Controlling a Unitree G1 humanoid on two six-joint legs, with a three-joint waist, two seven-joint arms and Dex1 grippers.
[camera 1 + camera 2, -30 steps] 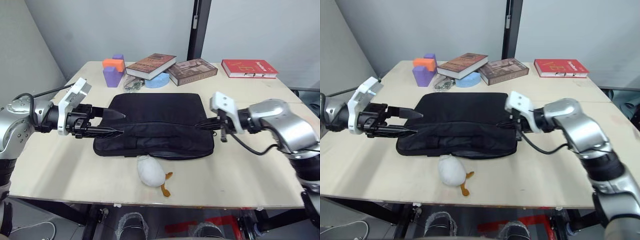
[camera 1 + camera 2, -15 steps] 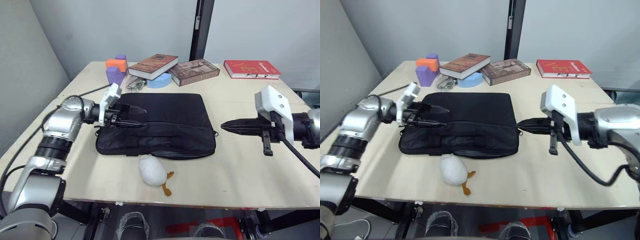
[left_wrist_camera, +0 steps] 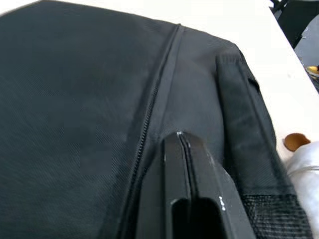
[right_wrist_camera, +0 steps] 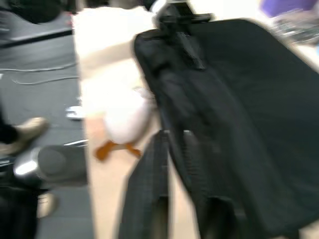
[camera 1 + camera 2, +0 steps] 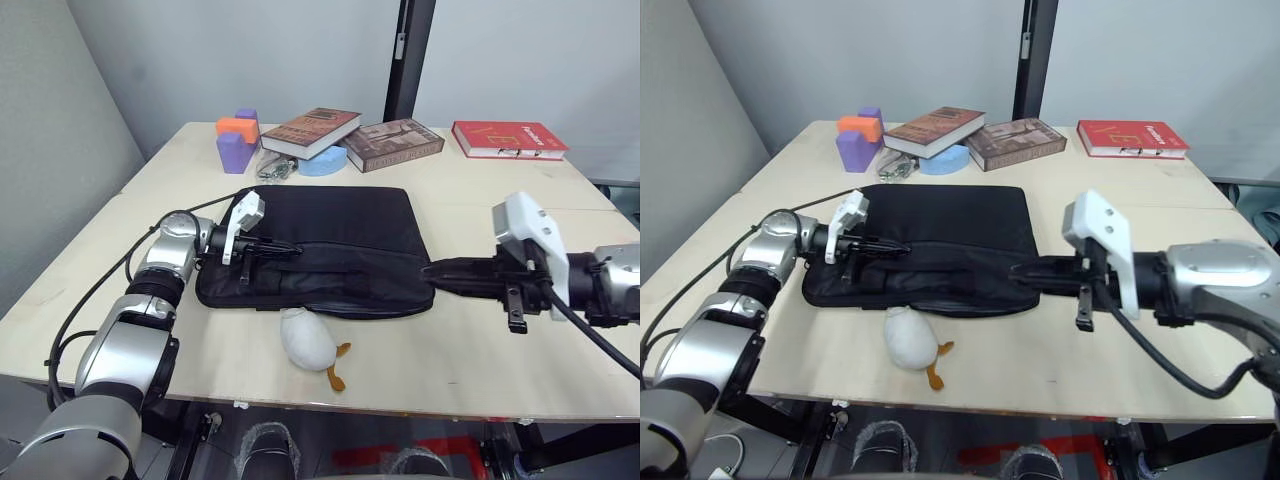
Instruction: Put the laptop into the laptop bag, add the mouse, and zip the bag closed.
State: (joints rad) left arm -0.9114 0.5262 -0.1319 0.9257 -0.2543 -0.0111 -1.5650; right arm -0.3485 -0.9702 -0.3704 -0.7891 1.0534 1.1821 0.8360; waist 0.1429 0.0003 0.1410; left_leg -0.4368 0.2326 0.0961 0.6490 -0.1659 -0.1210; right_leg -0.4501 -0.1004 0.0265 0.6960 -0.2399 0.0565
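The black laptop bag (image 5: 340, 225) lies flat in the middle of the table, its strap handles toward the front edge. My left gripper (image 5: 292, 247) rests on the bag's left part, shut, with its tip (image 3: 179, 135) right beside the zip line (image 3: 149, 114). I cannot see anything pinched between its fingers. At the bag's right end my right gripper (image 5: 430, 268) points at the corner, and its fingers (image 4: 149, 169) stand a little apart over the bag's edge. The laptop and the mouse are out of view.
A white egg-like plush with orange feet (image 5: 308, 340) lies just in front of the bag. Behind the bag are two brown books (image 5: 306, 130), a red book (image 5: 509, 139), purple and orange blocks (image 5: 236, 140) and a blue piece (image 5: 320, 162). Bare tabletop (image 5: 480, 350) lies front right.
My left gripper moved from beside the bag's left end onto the bag and shut. The right gripper pulled away to the right, came back to the bag's right end and opened slightly.
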